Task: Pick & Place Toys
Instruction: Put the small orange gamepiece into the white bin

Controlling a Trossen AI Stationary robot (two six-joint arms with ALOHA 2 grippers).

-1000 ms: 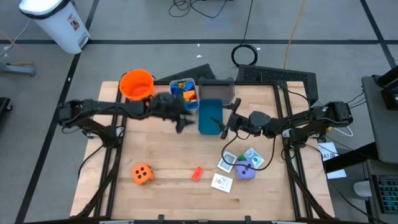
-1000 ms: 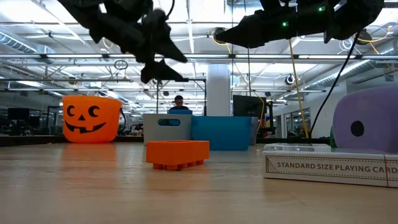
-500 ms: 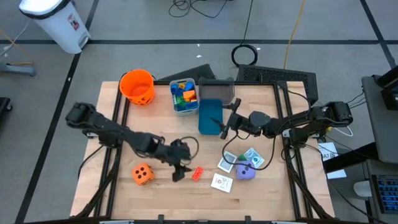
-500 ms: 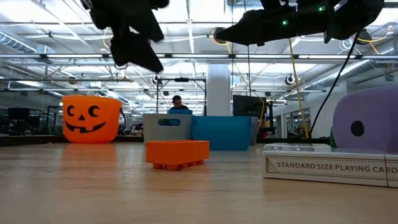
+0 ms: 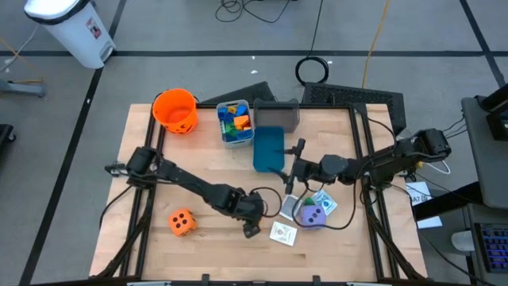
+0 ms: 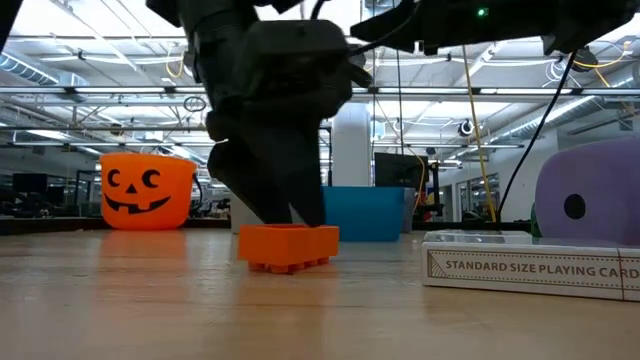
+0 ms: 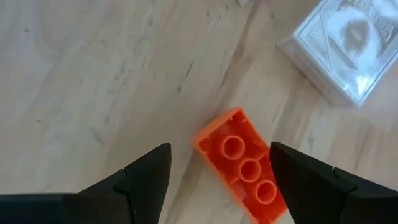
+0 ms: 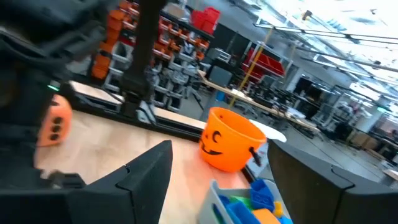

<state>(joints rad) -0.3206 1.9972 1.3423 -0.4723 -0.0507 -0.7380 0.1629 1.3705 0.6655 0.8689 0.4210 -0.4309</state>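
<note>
An orange studded brick [image 7: 245, 169] lies flat on the wooden table, also seen in the low view [image 6: 288, 246]. My left gripper [image 7: 221, 149] is open, low over the brick, one finger on either side of it; in the high view [image 5: 251, 225] it hides the brick. I cannot tell whether it touches the brick. My right gripper [image 5: 292, 179] is open and empty above the table, by the blue bin's near end. A purple die [image 5: 312, 216], picture cards [image 5: 283, 232] and an orange dotted die [image 5: 182, 222] lie on the table.
An orange pumpkin bucket [image 5: 175, 111], a grey bin with coloured blocks [image 5: 235, 123], a blue bin [image 5: 268, 148] and another grey bin [image 5: 279, 116] stand along the far side. A card box [image 6: 530, 265] lies close to the right of the brick.
My left gripper has swung from over the bins at the far side toward the near edge and come down over the orange brick, still open. My right gripper has shifted a little toward the near edge. The brick has stayed in place.
</note>
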